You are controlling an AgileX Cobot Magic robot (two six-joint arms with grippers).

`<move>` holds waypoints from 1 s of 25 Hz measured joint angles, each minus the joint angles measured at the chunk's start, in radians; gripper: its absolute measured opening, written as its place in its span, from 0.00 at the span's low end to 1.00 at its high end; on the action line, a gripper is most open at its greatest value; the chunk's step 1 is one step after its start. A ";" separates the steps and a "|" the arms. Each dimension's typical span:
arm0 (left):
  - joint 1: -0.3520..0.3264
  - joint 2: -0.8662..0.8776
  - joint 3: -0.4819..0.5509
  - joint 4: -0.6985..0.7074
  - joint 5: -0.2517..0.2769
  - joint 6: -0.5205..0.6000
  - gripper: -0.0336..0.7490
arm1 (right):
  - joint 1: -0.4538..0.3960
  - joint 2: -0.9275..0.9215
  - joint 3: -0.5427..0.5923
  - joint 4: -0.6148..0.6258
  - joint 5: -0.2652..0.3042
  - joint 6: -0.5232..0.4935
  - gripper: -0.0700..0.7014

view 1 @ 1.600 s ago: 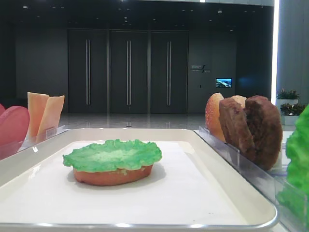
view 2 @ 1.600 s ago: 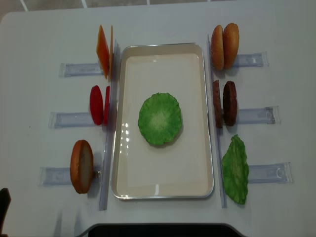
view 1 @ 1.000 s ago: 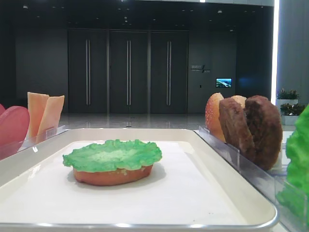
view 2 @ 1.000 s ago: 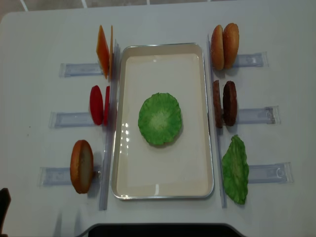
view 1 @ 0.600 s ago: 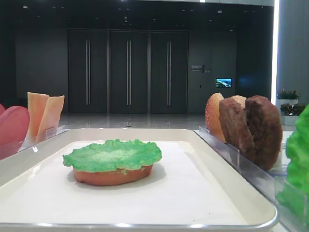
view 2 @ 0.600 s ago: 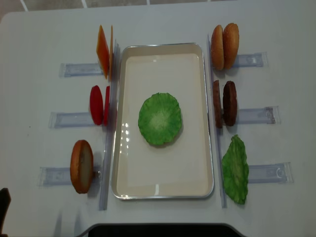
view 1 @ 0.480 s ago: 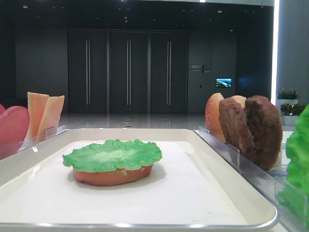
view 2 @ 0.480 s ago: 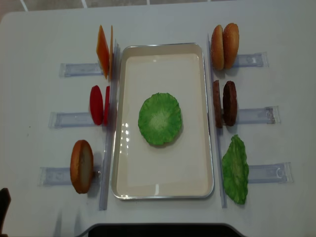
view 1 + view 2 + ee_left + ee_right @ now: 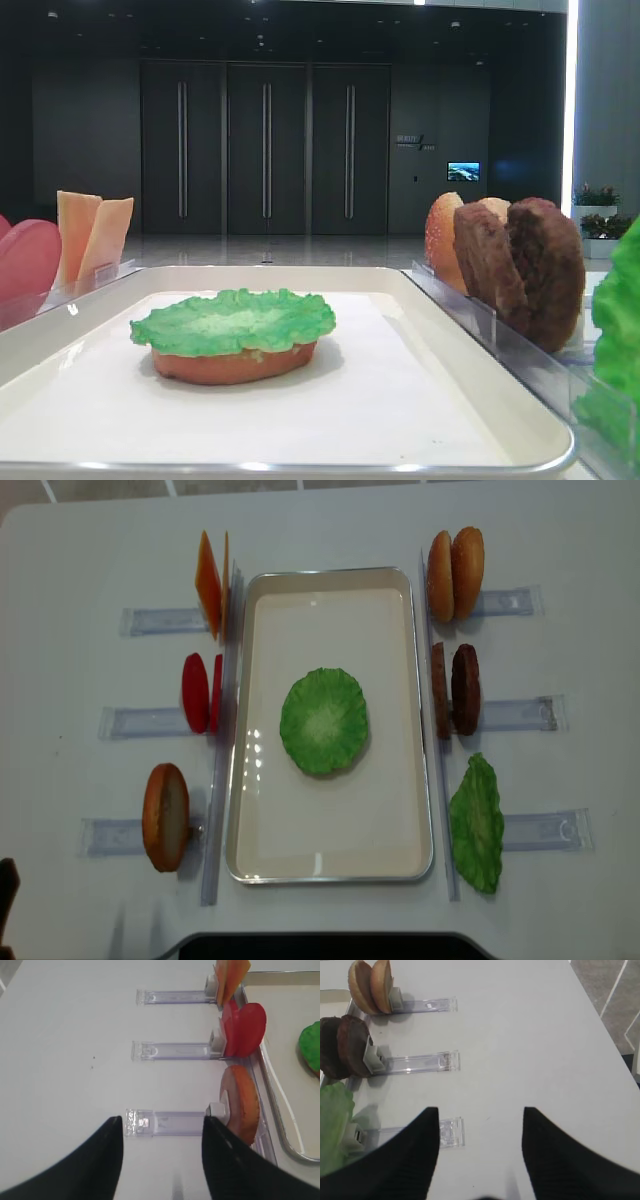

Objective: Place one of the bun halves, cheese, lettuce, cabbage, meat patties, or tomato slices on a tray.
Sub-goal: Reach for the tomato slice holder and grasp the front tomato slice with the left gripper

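Tray (image 9: 330, 860) sits mid worktop (image 9: 90, 540), long side running away from the robot. On it, near centre: a flat bun base (image 9: 235, 365) with a lettuce (image 9: 323, 721) leaf laid on top, covering it from above. So two items look placed; judged from that, the stack is started and the next ingredient is not yet picked.

Left of tray, in clear holders (image 9: 140, 722), standing on edge: cheese (image 9: 208, 583) at the far end, tomato slices (image 9: 196, 692) in the middle, one bun half (image 9: 165, 816) nearest. Right of tray: two bun halves (image 9: 455, 573) far, meat patties (image 9: 455, 689) middle, second green leaf (image 9: 477, 823) nearest, leaning over. All of these are untouched in their racks, just beside the tray rim.

Left gripper (image 9: 162, 1160): jaws part open, nothing between them, hovering over the worktop near the nearest left holder and its bun half. Right gripper (image 9: 481, 1155): jaws apart, empty, over the worktop beside the nearest right holder by the green leaf. Neither touches any food.

Left to do: choose one more piece, lift it from a rack, set it on the tray.

Writing: a small lit sign on the far wall in the low view, too small to read. No brands or labels legible on the food, tray or holders.
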 joint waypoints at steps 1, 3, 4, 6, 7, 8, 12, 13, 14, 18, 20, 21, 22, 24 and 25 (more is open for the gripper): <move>0.000 0.052 -0.008 0.014 0.000 -0.034 0.54 | 0.000 0.000 0.000 0.000 0.000 0.000 0.56; 0.000 0.188 -0.017 0.043 -0.016 -0.083 0.54 | 0.000 0.000 0.000 0.000 0.000 0.000 0.56; 0.000 0.272 -0.024 0.046 -0.035 -0.092 0.54 | 0.000 0.000 0.000 0.000 0.000 0.000 0.56; 0.000 0.431 -0.048 0.042 -0.101 -0.098 0.54 | 0.000 0.000 0.000 0.000 0.000 0.000 0.56; 0.000 0.517 -0.063 0.038 -0.129 -0.099 0.55 | 0.000 0.000 0.000 0.000 0.000 0.000 0.56; 0.000 0.602 -0.086 0.036 -0.158 -0.100 0.56 | 0.000 0.000 0.000 0.000 0.000 0.000 0.56; 0.000 0.913 -0.224 0.035 -0.216 -0.100 0.59 | 0.000 0.000 0.000 0.000 0.000 0.000 0.56; 0.000 0.978 -0.270 0.036 -0.220 -0.100 0.59 | 0.000 0.000 0.000 0.001 0.000 0.000 0.56; 0.000 1.054 -0.308 0.037 -0.222 -0.100 0.59 | 0.000 0.000 0.000 0.001 0.000 0.000 0.56; 0.000 1.283 -0.470 0.014 -0.226 -0.075 0.59 | 0.000 0.000 0.000 0.001 0.000 0.000 0.56; -0.002 1.355 -0.533 0.000 -0.231 -0.064 0.59 | 0.000 0.000 0.000 0.001 0.000 0.000 0.56; -0.003 1.376 -0.553 -0.007 -0.234 -0.063 0.59 | 0.000 0.000 0.000 0.001 0.000 0.000 0.56; -0.003 1.397 -0.573 -0.007 -0.235 -0.063 0.59 | 0.000 0.000 0.000 0.001 0.000 0.000 0.56; -0.003 1.422 -0.596 -0.016 -0.231 -0.064 0.59 | 0.000 0.000 0.000 0.001 0.000 0.000 0.56; -0.003 1.431 -0.600 -0.023 -0.228 -0.068 0.59 | 0.000 0.000 0.000 0.001 0.000 0.000 0.56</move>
